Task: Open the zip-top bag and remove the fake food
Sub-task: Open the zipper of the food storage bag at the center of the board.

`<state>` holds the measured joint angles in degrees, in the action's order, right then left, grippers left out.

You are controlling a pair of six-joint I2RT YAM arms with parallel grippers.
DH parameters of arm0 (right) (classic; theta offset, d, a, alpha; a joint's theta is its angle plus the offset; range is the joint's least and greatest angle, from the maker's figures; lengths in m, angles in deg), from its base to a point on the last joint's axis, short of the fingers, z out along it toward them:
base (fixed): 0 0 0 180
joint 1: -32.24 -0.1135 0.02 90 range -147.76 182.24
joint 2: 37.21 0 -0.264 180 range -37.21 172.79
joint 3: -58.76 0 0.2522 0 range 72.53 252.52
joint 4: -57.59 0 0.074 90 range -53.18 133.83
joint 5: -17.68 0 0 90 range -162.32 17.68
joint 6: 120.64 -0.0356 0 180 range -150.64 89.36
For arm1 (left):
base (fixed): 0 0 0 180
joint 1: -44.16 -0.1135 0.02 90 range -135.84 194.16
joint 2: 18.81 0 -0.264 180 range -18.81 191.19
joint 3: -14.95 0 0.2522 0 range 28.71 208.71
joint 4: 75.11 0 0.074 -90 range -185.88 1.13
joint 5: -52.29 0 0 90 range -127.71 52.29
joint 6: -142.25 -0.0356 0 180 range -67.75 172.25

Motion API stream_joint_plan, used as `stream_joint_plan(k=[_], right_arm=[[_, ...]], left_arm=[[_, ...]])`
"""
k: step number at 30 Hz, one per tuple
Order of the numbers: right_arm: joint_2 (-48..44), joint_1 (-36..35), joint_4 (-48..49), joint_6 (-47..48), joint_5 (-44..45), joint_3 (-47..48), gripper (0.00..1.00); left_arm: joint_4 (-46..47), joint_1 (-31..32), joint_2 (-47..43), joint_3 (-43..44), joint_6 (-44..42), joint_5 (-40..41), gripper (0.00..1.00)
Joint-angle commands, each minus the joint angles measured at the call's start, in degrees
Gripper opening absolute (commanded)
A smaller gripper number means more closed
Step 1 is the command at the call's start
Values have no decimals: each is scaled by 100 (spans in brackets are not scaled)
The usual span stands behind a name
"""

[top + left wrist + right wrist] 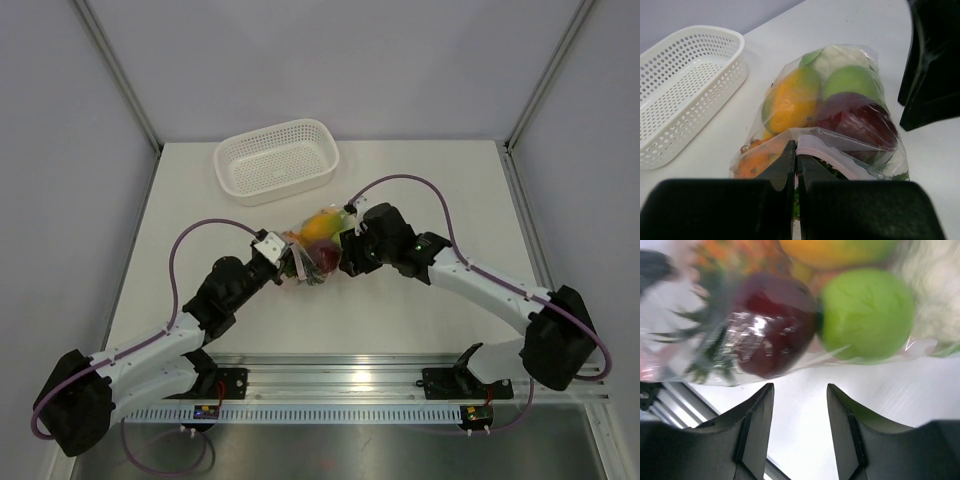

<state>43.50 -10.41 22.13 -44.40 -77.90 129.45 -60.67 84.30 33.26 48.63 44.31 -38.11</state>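
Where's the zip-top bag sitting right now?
In the top view, the zip-top bag lies mid-table, just nearer than the white basket, with the left gripper shut on its zip end and the right gripper open beside it.

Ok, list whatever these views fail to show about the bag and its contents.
Top external: zip-top bag too small, its ends covered by both jaws; zip state unreadable.
Left wrist: shut left jaws hide part of the pink zip strip; white basket cut by the left edge.
Right wrist: fake food blurred, upper pieces cut by the top edge.
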Motion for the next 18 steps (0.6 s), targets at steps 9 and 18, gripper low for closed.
stream_joint_plan(k=[9, 18], right_arm=[[-714, -840, 753, 734, 187, 381, 73], [-890, -1263, 1651, 936, 761, 100, 74]], left_arm=[[256, -6, -145, 354, -102, -443, 0], [185, -6, -373, 328, -128, -583, 0]])
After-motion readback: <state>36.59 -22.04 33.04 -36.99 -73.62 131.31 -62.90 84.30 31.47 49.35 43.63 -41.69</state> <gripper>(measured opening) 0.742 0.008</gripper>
